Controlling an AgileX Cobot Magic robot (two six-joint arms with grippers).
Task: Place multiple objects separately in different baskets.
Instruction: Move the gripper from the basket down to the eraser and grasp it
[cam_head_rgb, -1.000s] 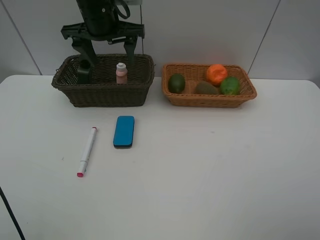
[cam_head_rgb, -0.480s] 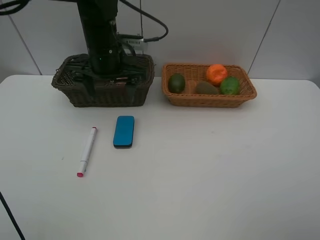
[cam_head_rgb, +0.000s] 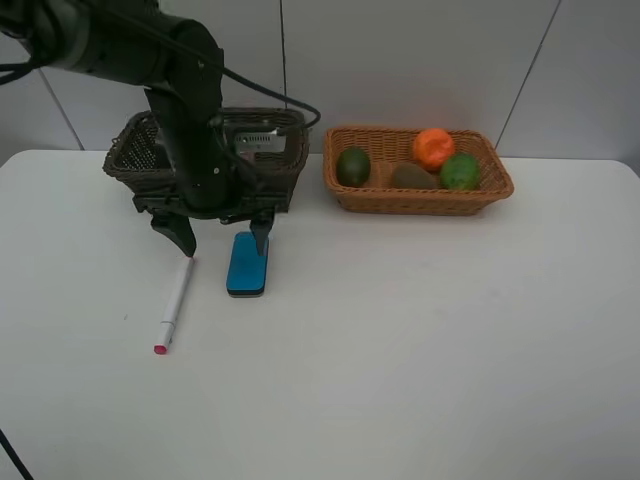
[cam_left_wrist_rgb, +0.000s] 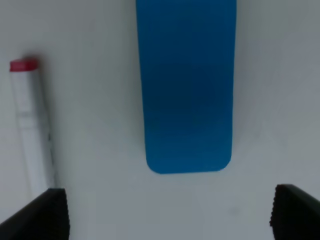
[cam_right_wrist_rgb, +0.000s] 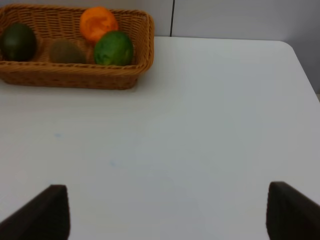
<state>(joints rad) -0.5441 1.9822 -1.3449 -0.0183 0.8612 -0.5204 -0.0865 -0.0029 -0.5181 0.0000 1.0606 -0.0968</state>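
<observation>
My left gripper (cam_head_rgb: 222, 240) hangs open just in front of the dark brown basket (cam_head_rgb: 128, 152), one finger by the white marker's (cam_head_rgb: 174, 303) far end, the other at the blue eraser's (cam_head_rgb: 247, 268) far end. In the left wrist view the eraser (cam_left_wrist_rgb: 186, 85) lies ahead between the open fingertips (cam_left_wrist_rgb: 40, 215) and the marker (cam_left_wrist_rgb: 30, 125) lies near one finger. The light basket (cam_head_rgb: 420, 201) holds two green fruits (cam_head_rgb: 353, 165) (cam_head_rgb: 460, 171), a kiwi (cam_head_rgb: 410, 177) and an orange (cam_head_rgb: 433, 147). My right gripper (cam_right_wrist_rgb: 167, 212) is open over bare table. The arm hides the dark basket's contents.
The white table (cam_head_rgb: 420, 340) stretches wide in front of and to the right of both baskets. In the right wrist view the light basket (cam_right_wrist_rgb: 75, 75) with its fruit sits far ahead, and the table's corner (cam_right_wrist_rgb: 292, 47) lies at the far side.
The left arm has dropped from above the dark basket and come forward to the table, open over the marker and eraser. It now hides the bottles in that basket.
</observation>
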